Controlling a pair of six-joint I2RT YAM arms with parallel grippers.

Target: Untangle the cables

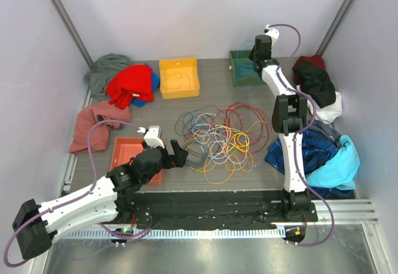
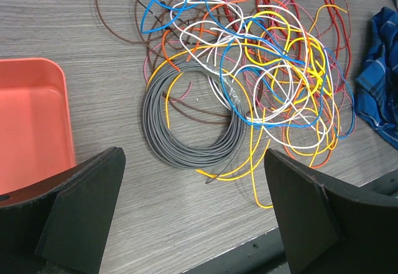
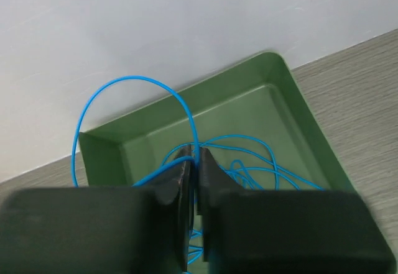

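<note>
- While the heap of thin looping cables (image 1: 217, 140) in red, orange, yellow, blue, white and brown lies mid-table, one thin blue wire (image 3: 124, 84) sits well apart from it, piled in the green plastic bin (image 3: 292, 118) at the far right corner.
- At the heap's near-left edge we see a tight grey coil (image 2: 186, 125) of wire lying flat, with yellow, orange and white strands crossing its far right side.
- Being a ring, it offers no long axis. We judge its near-left rim, which is bare of other strands, to be the cleaner place to pinch.
- Our left gripper (image 1: 168, 151) hangs just beside that edge, fingers spread wide and holding nothing. In the left wrist view the coil sits straight ahead, framed between the two fingers.
- To the left of the coil, and not touching it, lies the shallow orange-red tray (image 2: 31, 118).
- Our right gripper (image 3: 194, 168) is over the green bin with its jaws clenched on the blue wire, which arcs up and over from the pinch.
- We therefore judge the left arm far nearer to the heap, and the grey coil to be the piece within its reach.
</note>
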